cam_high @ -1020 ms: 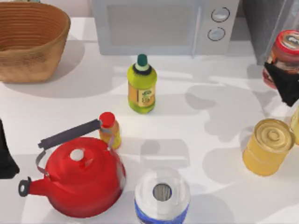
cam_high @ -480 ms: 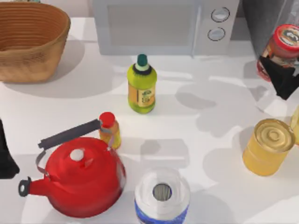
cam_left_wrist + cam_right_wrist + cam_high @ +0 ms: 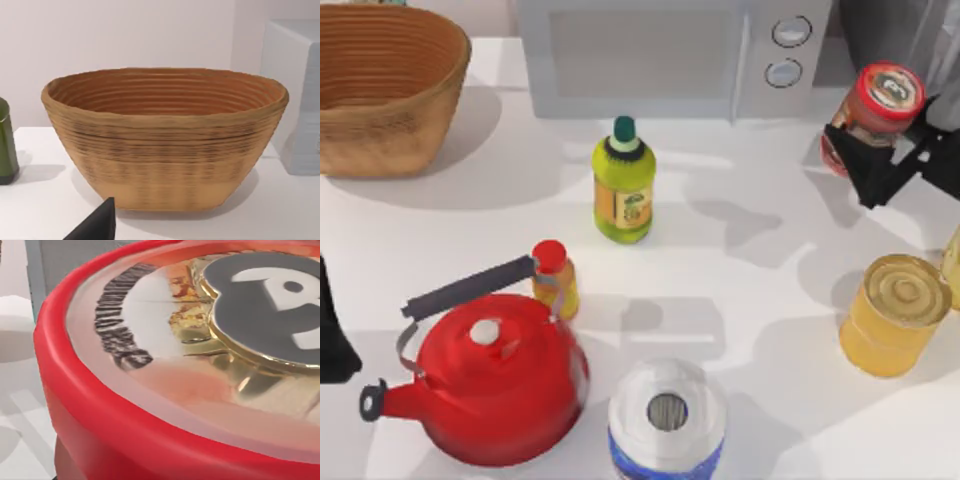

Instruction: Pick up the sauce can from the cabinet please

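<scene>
Since one second ago the sauce can (image 3: 883, 105) moves with the right gripper (image 3: 868, 160) toward the left side of the table and a little farther back, so now it hangs in front of the microwave's (image 3: 670, 55) right corner, away from the grey cabinet (image 3: 900, 30). The dark fingers are closed on the lower body of the can and hold it clear of the table, I judge, because its shadow falls apart from it on the white surface. The grip sits low on the side, so the red rim and the ringed top stay free above the fingers. The can's long axis is close to upright with a small lean, and the top faces up toward the overhead camera; the right wrist view sees this same top very near. The yellow can (image 3: 893, 315) stands below the hand, well apart. The left gripper (image 3: 332, 330) is parked at the left edge, beside the red kettle (image 3: 495, 385).
</scene>
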